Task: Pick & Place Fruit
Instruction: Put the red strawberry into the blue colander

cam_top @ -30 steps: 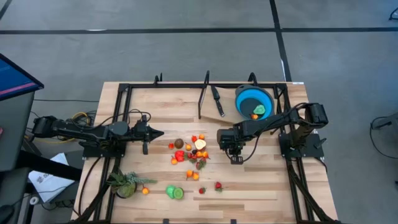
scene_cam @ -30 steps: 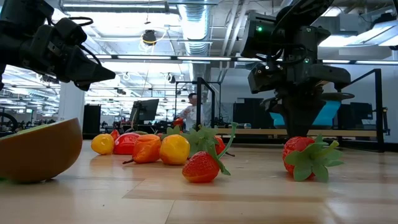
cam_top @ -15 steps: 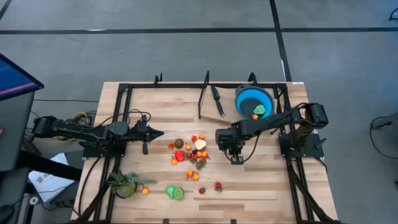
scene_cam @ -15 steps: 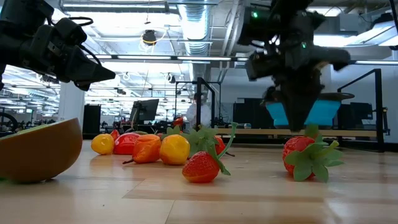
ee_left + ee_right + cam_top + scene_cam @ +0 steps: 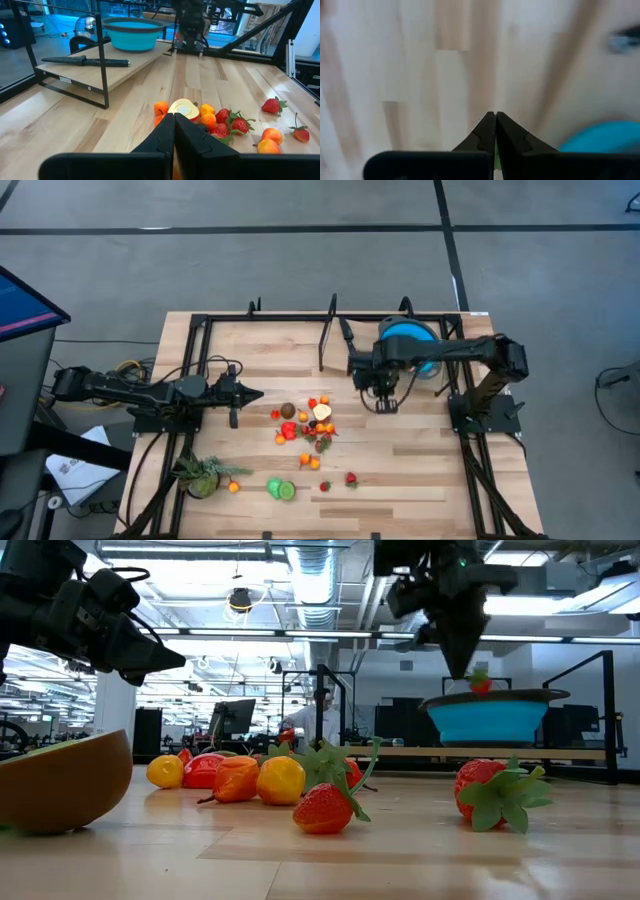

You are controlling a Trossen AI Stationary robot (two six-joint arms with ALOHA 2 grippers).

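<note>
Standing at the far right of the table (image 5: 420, 470), the blue bowl (image 5: 410, 332) is largely covered from above by the right arm; the low view shows one small red fruit with a green top (image 5: 481, 683) hanging from the right gripper above its rim, and the bowl's contents cannot be made out. Most of the fruit (image 5: 305, 423) lies in a loose cluster at mid-table, outside the bowl, with a strawberry (image 5: 324, 808) and a second one (image 5: 490, 790) nearest the low camera, and a few strays toward the near edge. A black-handled knife (image 5: 349, 342) lies just left of the bowl. A leafy green plant (image 5: 200, 474) sits at the near left.

The right gripper (image 5: 386, 404) hangs above bare wood just beside the bowl, between it and the cluster, fingers closed on the green top of a small strawberry; the arm reaches across over the bowl. The left gripper (image 5: 255, 393) hovers left of the cluster, pointing toward it, fingers clenched and empty, arm stretched level from the left edge.
</note>
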